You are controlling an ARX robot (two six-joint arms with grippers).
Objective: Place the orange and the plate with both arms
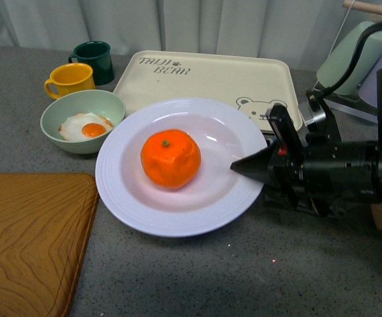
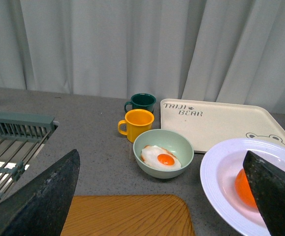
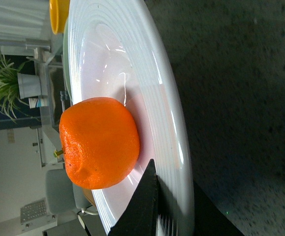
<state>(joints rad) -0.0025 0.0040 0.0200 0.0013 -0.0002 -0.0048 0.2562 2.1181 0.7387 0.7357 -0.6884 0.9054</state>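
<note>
Dimpled orange (image 1: 170, 158) on glossy ridged plate (image 1: 121, 188)

kitchen counter (image 1: 243, 277) with dish rack (image 2: 21, 120) and cutting board (image 1: 26, 238).

In the left wrist view the plate (image 2: 216, 172) runs off the picture's edge, and the orange (image 2: 243, 189) on it is half hidden behind a finger (image 2: 275, 196) of the left gripper (image 2: 160, 155). The right gripper has the plate's rim pinched between its fingers.
</note>
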